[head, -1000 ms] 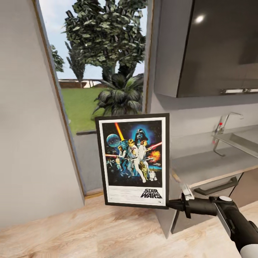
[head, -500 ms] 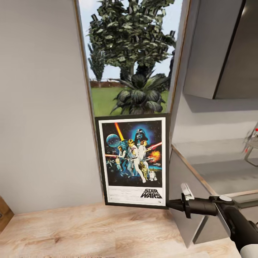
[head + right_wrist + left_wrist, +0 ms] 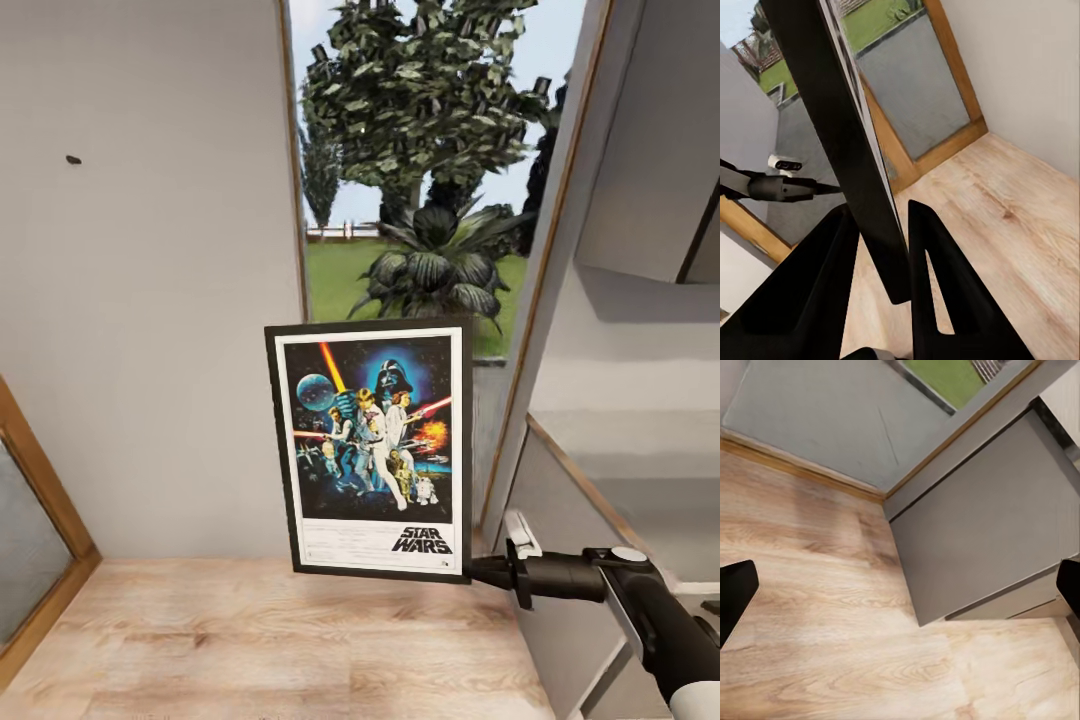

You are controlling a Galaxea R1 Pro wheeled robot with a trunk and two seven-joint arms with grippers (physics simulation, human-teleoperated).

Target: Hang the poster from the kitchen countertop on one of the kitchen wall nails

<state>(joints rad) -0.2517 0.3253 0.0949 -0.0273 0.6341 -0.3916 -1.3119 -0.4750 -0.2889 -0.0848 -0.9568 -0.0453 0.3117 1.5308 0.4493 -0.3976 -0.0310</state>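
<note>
The black-framed Star Wars poster hangs upright in the middle of the head view, its art facing me. My right gripper is shut on its lower right corner. In the right wrist view the frame's black edge runs between the two dark fingers, which press on it from both sides. A small dark wall nail sticks out of the grey wall, up and to the left of the poster. The grey kitchen countertop shows at the right edge. My left gripper is open over the wooden floor, holding nothing.
A tall window with trees outside stands behind the poster. A wood-framed glass door is at the lower left. An upper cabinet hangs at the right above the counter, and the grey cabinet side stands on the plank floor.
The camera has swung left: window, counter and cabinet slid right in the picture, the sink tap left it, and the nail and glass door came in. The poster stays gripped as before.
</note>
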